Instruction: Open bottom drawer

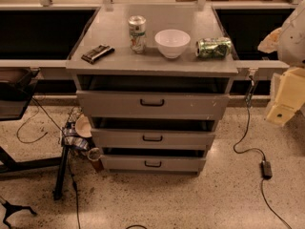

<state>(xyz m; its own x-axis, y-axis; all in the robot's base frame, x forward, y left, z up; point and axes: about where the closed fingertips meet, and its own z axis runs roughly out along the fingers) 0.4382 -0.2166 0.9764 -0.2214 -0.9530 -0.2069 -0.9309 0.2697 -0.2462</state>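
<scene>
The grey drawer cabinet (152, 66) stands in the middle of the camera view with three drawer fronts stacked. The bottom drawer (152, 163) is the lowest and narrowest front, with a small black loop handle (153, 164) at its centre. A dark gap shows above it. The mid-sized front (152, 138) and the tall top front (152, 104) sit above. My gripper (284, 99) shows as pale yellowish parts at the right edge, level with the top front, well to the right of the cabinet and far above the bottom drawer's handle. It touches nothing.
On the cabinet top stand an upright can (137, 33), a white bowl (172, 43), a green can on its side (214, 47) and a dark snack bar (97, 53). A cable with a power adapter (266, 169) lies on the floor at right. Clutter (78, 137) and stand legs (59, 175) sit at left.
</scene>
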